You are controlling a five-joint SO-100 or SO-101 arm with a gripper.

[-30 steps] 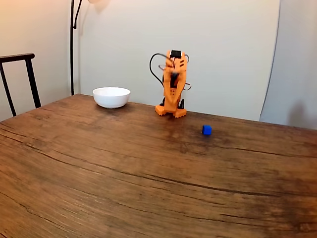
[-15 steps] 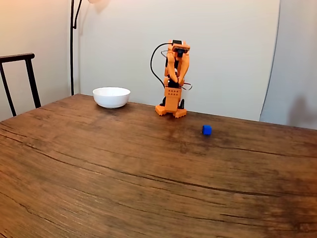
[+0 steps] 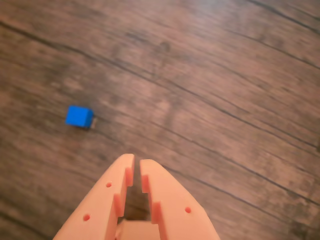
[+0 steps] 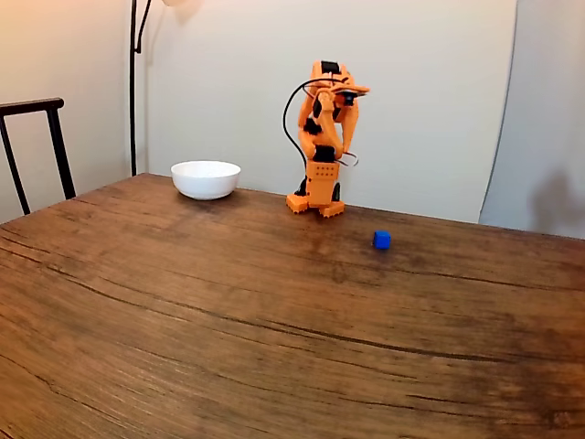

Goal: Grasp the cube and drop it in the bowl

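Wood-grain worktop (image 4: 228, 329), dark brown, carries everything in sight. An orange robot arm (image 4: 324, 137) stands at the far edge in the fixed view, folded upright above its base. To its left, near the same far edge, sits a white bowl (image 4: 206, 179). A small bright-blue cube (image 4: 381, 240) rests on the wood to the right of the arm's base and slightly nearer the camera, well apart from the bowl. In the wrist view, the orange claw (image 3: 137, 161) hovers above the bare wood with its two fingers almost together, a thin gap between the tips, gripping nothing. The cube (image 3: 79, 116) lies up and left of the tips, apart from them.
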